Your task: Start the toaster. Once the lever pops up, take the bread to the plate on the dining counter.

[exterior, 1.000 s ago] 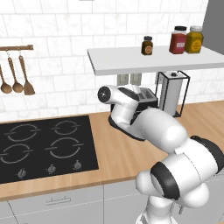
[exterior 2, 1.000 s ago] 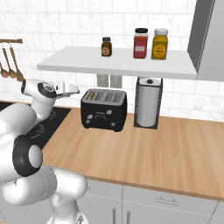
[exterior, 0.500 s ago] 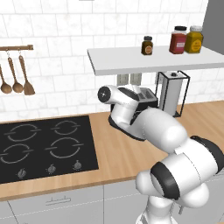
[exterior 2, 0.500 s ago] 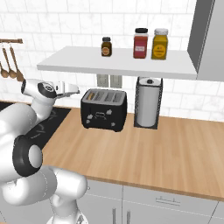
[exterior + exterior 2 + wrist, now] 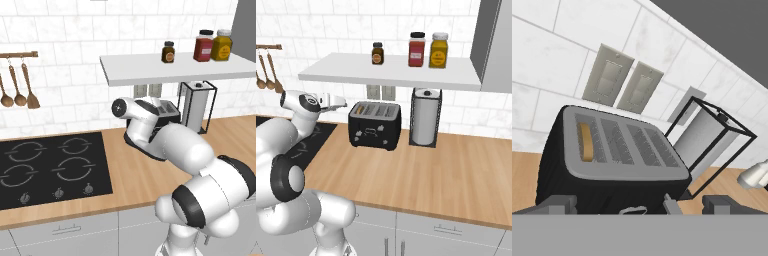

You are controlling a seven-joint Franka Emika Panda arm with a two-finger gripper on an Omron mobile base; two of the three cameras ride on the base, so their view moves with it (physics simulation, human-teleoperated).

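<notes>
Left base view: black toaster [image 5: 167, 111] on wooden counter [image 5: 125, 175], mostly behind arm. Right base view: boxy, four slots, beside paper towel stand [image 5: 425, 118]. Hand view: tan bread [image 5: 586, 142] sunk in leftmost slot; gripper [image 5: 639, 204] jaws wide apart, holding nothing.

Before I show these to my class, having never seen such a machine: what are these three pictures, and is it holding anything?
It is a white robot arm in a simulated kitchen. Two pictures come from cameras behind it, left and right; the third looks out from its hand. On the wooden counter stand a black toaster and a paper towel stand, with a black hob to the left. A slice of bread sits in one toaster slot. The pincer is open, holds nothing, and is short of the toaster.
</notes>
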